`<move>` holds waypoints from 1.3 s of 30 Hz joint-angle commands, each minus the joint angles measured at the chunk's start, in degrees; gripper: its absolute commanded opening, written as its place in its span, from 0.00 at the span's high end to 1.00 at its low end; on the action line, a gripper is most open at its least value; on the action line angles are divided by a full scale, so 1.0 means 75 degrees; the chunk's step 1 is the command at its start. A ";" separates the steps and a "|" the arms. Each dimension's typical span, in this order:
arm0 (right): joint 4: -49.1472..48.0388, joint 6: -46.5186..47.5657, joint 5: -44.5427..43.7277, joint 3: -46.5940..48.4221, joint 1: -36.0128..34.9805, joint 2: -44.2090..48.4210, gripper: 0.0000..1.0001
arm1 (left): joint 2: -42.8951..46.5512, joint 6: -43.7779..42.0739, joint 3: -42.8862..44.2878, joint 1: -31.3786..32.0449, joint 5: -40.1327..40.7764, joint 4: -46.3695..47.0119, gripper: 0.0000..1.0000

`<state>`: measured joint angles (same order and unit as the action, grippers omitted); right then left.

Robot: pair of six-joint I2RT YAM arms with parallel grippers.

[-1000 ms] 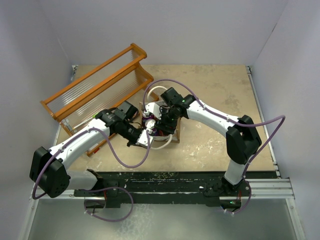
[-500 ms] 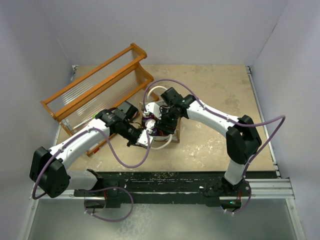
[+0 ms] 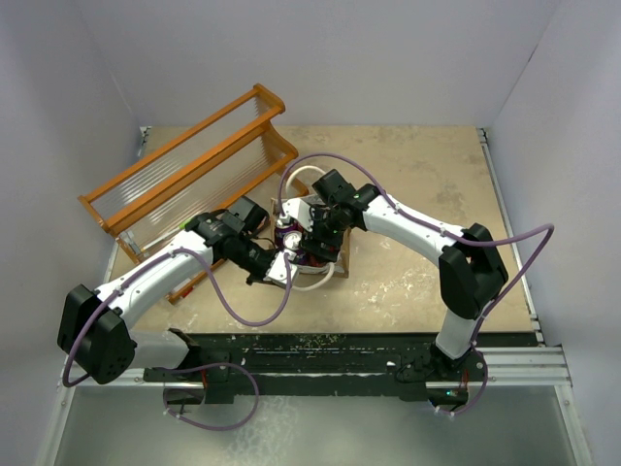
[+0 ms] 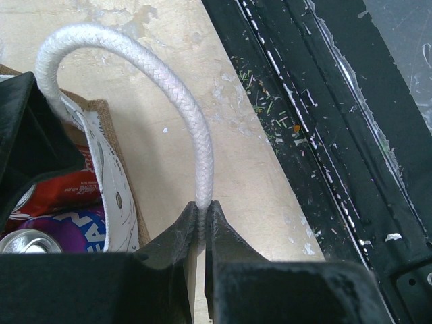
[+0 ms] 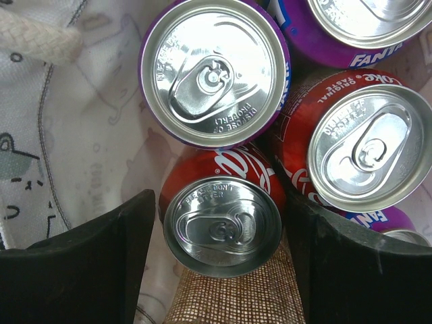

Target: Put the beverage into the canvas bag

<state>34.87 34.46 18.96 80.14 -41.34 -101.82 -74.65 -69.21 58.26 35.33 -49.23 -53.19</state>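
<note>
Right gripper (image 5: 219,226) straddles the red cola can (image 5: 223,202), which stands inside the canvas bag (image 5: 226,304) at six o'clock of a purple can (image 5: 214,71). Whether the jaws grip it or stand just clear, I cannot tell. Left gripper (image 4: 201,226) pinches the rope handle (image 4: 196,135) tight. This looks like the release step, and the next move calls for lifting straight out.

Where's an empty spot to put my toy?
The bare table right of the bag, out to the right edge, is free. Inside the bag the cans are packed tight, and the left arm fills the gap between bag and rack.
</note>
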 commanded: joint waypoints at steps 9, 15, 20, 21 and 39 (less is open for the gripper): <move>-0.0092 -0.0037 0.0319 0.0118 -0.0031 0.0370 0.20 | 0.0175 0.0037 -0.0046 0.0030 -0.0153 -0.0067 0.98; 0.0078 0.0043 0.0428 0.0087 -0.0033 0.0439 0.26 | 0.0157 0.0032 -0.0016 0.0025 -0.0147 -0.0080 0.98; 0.0150 0.0069 0.0469 0.0024 -0.0035 0.0508 0.28 | 0.0186 0.0040 -0.0040 0.0028 -0.0123 -0.0081 0.98; 0.0163 0.0078 0.0472 0.0026 -0.0027 0.0534 0.28 | 0.0200 0.0033 -0.0039 0.0033 -0.0129 -0.0080 0.98; 0.0517 0.0010 0.0519 0.0463 -0.0029 0.1166 0.29 | 0.0237 0.0042 0.0012 0.0029 -0.0136 -0.0115 0.99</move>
<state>37.87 35.00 20.47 80.27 -41.30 -97.56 -74.39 -69.19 58.26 35.33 -48.97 -53.21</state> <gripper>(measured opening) 0.713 0.073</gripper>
